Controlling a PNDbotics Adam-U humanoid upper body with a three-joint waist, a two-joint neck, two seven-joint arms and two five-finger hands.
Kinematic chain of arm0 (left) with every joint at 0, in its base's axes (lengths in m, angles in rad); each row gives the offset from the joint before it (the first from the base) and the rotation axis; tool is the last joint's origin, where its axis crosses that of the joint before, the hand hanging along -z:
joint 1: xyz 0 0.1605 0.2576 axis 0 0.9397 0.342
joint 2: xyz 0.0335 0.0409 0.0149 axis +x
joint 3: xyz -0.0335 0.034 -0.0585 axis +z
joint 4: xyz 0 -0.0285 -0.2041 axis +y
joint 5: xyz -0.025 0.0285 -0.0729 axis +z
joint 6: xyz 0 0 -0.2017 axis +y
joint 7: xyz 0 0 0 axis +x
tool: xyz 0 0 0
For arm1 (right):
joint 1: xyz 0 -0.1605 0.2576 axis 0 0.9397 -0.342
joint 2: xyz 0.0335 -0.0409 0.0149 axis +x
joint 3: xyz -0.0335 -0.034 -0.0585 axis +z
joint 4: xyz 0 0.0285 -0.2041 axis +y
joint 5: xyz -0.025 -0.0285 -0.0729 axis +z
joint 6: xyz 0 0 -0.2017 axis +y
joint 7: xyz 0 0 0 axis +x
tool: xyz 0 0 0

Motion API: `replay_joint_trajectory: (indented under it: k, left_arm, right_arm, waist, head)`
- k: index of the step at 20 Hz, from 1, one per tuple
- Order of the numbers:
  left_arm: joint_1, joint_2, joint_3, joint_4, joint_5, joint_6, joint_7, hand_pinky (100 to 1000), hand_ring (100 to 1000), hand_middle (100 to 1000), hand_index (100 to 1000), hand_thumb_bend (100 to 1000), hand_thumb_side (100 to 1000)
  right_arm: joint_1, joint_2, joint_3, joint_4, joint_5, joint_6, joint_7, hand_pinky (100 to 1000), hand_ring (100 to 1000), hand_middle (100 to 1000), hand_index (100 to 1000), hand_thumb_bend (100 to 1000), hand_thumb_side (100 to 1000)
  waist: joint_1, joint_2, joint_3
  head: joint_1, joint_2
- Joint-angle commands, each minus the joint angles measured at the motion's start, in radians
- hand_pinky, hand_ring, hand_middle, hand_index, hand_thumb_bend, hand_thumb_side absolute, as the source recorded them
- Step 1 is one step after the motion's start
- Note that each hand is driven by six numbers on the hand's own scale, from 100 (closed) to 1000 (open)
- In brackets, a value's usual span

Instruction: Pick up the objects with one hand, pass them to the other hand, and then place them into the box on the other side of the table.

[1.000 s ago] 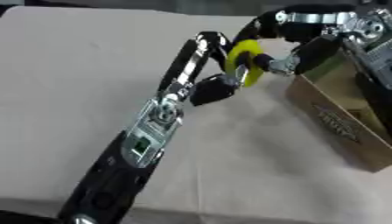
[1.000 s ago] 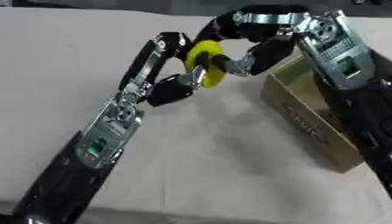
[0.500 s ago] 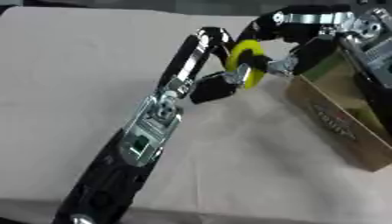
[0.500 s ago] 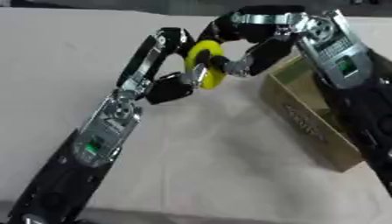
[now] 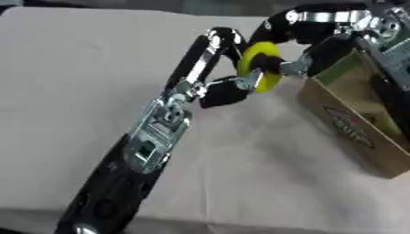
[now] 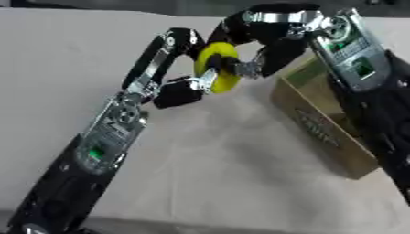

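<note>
Yellow ring-shaped object [image 5: 258, 66] was held in the air above the table [image 5: 72, 68], just left of the cardboard box [image 5: 352, 123], between the two hands. The left hand [image 5: 214, 87] was curled around its lower side, with a finger and the thumb pinched against the ring. The right hand [image 6: 264, 43] was closed on it from above and from the right, its fingers [image 5: 300, 64] bent around the upper rim. Whether one hand alone bore the weight could not be told.

In the right eye view the right forearm [image 6: 356, 59] was seen more fully, with a lit green panel, running down the right edge past the box. In the left eye view more of the box's open inside was shown, and the printing on its side wall.

The left arm [image 5: 152, 141] was stretched diagonally from the lower left corner up to the middle. The right arm was bent sharply over the box, its hand turned to the left.
</note>
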Motion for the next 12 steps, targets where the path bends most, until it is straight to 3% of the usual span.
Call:
replay_joint_trajectory:
  k: [1, 9, 12]
  left_arm:
    - [-0.031, 0.004, 0.013, -0.042, -0.034, 0.01, 0.007, 703, 489, 557, 712, 224, 215]
    - [-0.026, 0.005, 0.025, -0.047, -0.129, 0.041, 0.061, 777, 603, 686, 832, 495, 373]
    - [-0.025, 0.005, 0.03, -0.05, -0.15, 0.047, 0.086, 793, 625, 714, 859, 626, 491]
  right_arm:
    - [-0.009, -0.009, -0.015, -0.012, -0.019, 0.031, 0.002, 797, 488, 405, 381, 100, 226]
    - [-0.006, -0.016, -0.036, -0.026, -0.039, 0.07, 0.002, 782, 470, 371, 337, 100, 219]
    - [-0.005, -0.018, -0.039, -0.027, -0.038, 0.073, 0.002, 780, 467, 363, 326, 100, 216]
  waist:
    - [-0.01, -0.011, -0.002]
    - [-0.01, -0.009, -0.004]
    - [-0.01, -0.009, -0.005]
  head:
    - [-0.003, 0.006]
    - [-0.001, 0.006]
    - [-0.002, 0.005]
